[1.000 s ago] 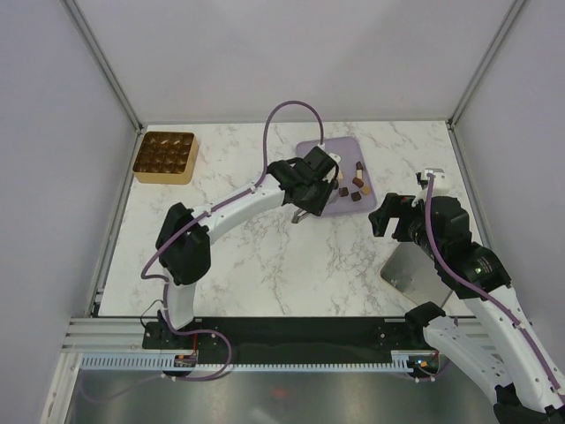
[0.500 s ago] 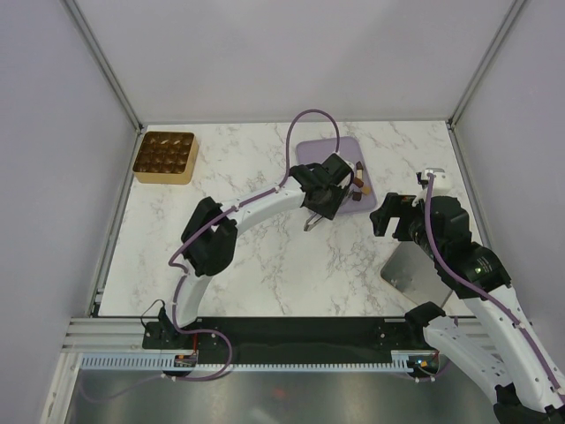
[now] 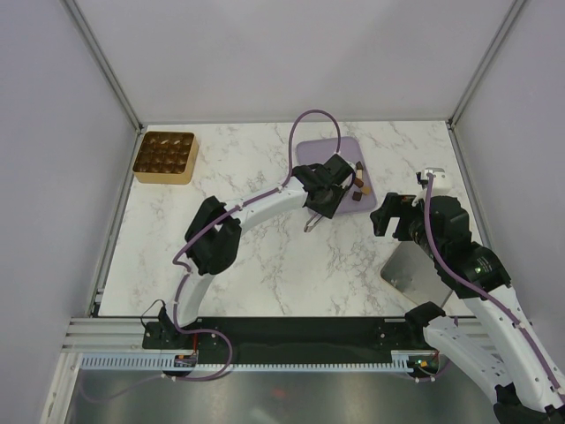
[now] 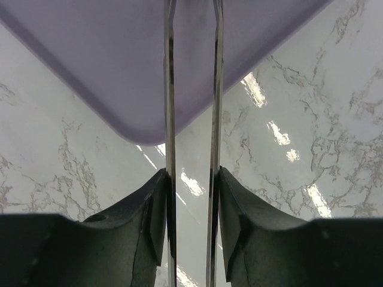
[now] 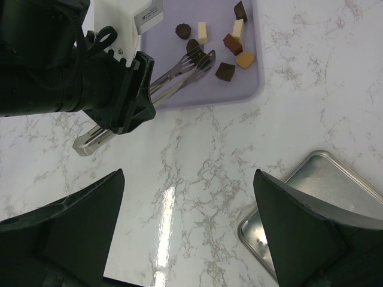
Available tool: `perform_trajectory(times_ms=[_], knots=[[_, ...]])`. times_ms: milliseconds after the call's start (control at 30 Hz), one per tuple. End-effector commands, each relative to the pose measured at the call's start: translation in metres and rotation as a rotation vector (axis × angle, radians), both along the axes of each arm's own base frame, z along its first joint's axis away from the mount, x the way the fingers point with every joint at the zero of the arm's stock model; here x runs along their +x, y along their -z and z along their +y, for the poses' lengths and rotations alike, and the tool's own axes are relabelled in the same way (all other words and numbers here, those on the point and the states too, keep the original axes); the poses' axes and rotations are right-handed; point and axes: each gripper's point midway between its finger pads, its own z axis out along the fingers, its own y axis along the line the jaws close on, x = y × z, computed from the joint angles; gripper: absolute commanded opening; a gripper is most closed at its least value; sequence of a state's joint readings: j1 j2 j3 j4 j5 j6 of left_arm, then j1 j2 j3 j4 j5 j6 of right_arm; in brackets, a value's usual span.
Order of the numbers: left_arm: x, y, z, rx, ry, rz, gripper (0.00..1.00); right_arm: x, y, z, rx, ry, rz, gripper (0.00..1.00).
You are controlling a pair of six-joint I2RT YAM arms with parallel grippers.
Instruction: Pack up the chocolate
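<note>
Though hemmed by plain pale walls (image 3: 265, 53), look down on a white marble desk (image 3: 265, 265), glossy with glare. Cannot see the tips of the tongs (image 5: 173, 76) from the left wrist: cut off at the top edge. Lose part of the lilac tray (image 3: 309, 150) under the left arm (image 3: 256, 199) from above. Find the chocolate (image 5: 232, 43) loose on that tray, just beside the tong tips. Note the left hand (image 5: 146, 89) clenched on the tongs, the right hand (image 3: 386, 215) spread wide, grasping nothing, near a steel tray (image 5: 311, 197). Spot a golden box (image 3: 164, 156) far left, well apart.
</note>
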State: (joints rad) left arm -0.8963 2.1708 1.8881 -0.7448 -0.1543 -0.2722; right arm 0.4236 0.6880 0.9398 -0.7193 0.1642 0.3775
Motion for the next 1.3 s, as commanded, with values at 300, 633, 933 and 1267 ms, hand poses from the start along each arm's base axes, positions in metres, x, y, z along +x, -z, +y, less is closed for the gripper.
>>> perform_trajectory(times_ms=[300, 633, 933, 1267], knots=[[-0.002, -0.054, -0.003, -0.085, -0.004, -0.047, 0.37, 0.002, -0.022, 0.000, 0.026, 0.005, -0.062, 0.97], [-0.015, -0.133, 0.031, -0.155, -0.027, -0.118, 0.36, -0.001, -0.026, 0.003, 0.056, -0.006, -0.069, 0.97], [0.055, -0.182, 0.143, -0.171, -0.253, -0.203, 0.36, -0.001, -0.023, 0.006, 0.064, -0.015, -0.067, 0.98], [0.128, -0.181, 0.298, -0.110, -0.583, -0.242, 0.36, 0.008, -0.013, 0.020, 0.086, -0.058, -0.046, 0.98]])
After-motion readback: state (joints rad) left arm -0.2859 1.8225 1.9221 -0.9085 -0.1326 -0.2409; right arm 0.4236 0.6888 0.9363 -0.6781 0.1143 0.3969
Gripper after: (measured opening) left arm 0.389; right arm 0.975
